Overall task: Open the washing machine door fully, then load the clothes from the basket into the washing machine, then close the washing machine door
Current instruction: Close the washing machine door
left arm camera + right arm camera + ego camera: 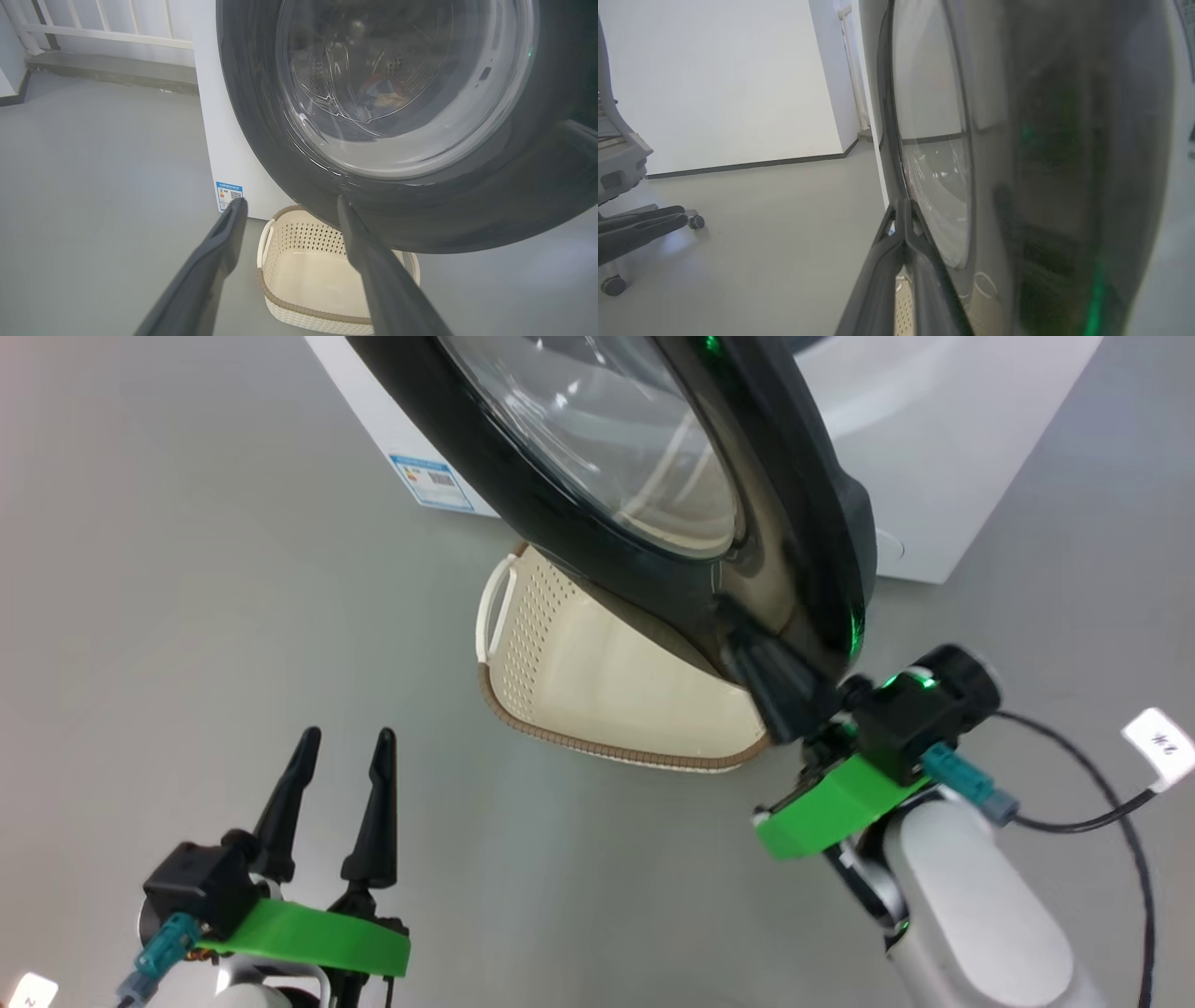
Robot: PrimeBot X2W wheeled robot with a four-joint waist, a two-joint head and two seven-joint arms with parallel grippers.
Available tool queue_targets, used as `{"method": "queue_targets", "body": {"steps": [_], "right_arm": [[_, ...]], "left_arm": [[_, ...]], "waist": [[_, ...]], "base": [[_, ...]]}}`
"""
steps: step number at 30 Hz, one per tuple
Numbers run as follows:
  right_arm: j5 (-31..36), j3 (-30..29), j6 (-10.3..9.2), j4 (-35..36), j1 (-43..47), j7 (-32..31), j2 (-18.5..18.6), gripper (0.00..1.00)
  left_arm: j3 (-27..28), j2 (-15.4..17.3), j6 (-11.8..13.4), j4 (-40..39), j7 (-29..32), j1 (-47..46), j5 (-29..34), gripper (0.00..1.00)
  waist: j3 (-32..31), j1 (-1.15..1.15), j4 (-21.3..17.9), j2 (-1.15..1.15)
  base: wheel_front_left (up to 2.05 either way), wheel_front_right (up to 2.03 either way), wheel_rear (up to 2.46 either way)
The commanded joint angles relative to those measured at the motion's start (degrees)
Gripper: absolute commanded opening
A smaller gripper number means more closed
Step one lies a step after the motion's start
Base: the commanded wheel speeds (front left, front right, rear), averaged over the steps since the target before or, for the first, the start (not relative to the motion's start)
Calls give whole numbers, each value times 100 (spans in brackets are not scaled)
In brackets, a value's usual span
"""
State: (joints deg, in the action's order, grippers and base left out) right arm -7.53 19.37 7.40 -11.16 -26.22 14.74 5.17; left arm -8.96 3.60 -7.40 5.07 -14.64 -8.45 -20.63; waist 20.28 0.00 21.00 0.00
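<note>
Under the part-open washing machine door (607, 439), basket (560, 739): empty. Clothes (380, 93): apparently inside the washing machine (934, 448), glimpsed through the glass. Right gripper (747, 658): jaws together, against the door rim. Left gripper (346, 737): jaws apart, idle. Outstanding: shutting the door.

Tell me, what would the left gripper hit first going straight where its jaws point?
Probably the black rim of the washing machine door, just beyond the open left gripper. Depth is unclear, so it might pass beneath toward the basket.
</note>
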Motion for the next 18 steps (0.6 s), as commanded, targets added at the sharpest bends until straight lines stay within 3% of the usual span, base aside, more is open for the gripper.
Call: {"method": "queue_targets", "body": {"steps": [1, 18], "right_arm": [[107, 5, 9, 179, -135, 26, -162, 0], [495, -838, 9, 353, -805, 26, -227, 0]], "left_arm": [[174, 101, -9, -139, -36, -171, -55, 100], [-54, 170, -9, -190, -36, -379, -188, 100]], "waist": [[153, 0, -54, 0], [640, 0, -125, 0]], "base": [[0, 0, 0], [0, 0, 0]]}}
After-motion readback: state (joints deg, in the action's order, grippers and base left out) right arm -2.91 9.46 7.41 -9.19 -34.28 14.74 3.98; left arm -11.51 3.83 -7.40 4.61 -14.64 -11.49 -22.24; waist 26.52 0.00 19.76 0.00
